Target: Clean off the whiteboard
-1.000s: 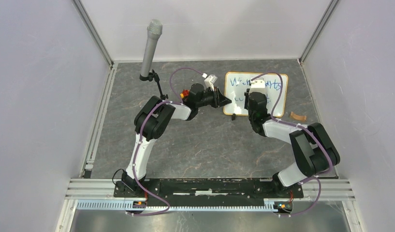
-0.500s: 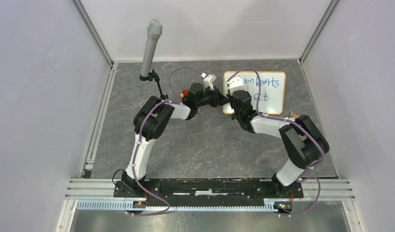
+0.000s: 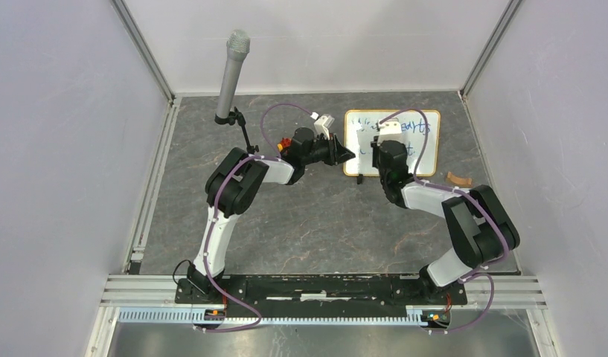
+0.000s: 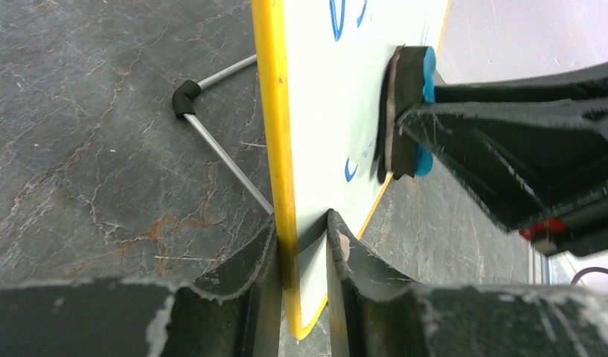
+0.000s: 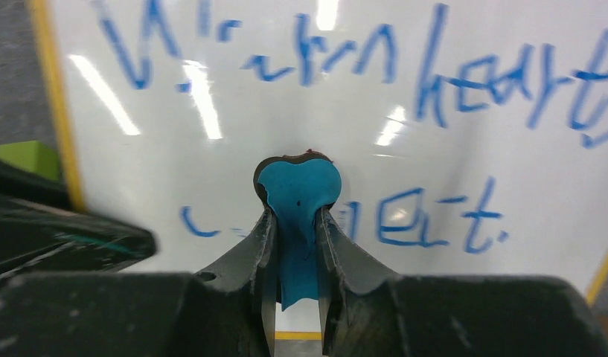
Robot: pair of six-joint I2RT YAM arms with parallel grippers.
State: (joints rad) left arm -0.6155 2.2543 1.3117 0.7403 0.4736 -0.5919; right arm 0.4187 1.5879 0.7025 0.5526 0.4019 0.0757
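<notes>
The whiteboard (image 3: 423,152) stands at the back of the table, with a yellowish frame and blue handwriting. My left gripper (image 3: 351,155) is shut on the board's left edge; in the left wrist view its jaws (image 4: 304,238) clamp the yellow frame (image 4: 274,111). My right gripper (image 3: 385,149) is shut on a blue eraser (image 5: 297,190) and holds its dark pad against the board's white face (image 5: 449,186), left of centre, over the lower line of writing. The eraser also shows edge-on in the left wrist view (image 4: 405,111).
A grey microphone (image 3: 232,67) on a black stand is at the back left. A small brown piece (image 3: 458,179) lies right of the board. The board's metal leg (image 4: 226,160) ends in a black foot (image 4: 185,99). Enclosure walls stand close on three sides.
My right gripper swept the eraser left across the board, then back right toward the middle. The writing at the top left looks fainter. The left gripper kept its hold on the board's edge.
</notes>
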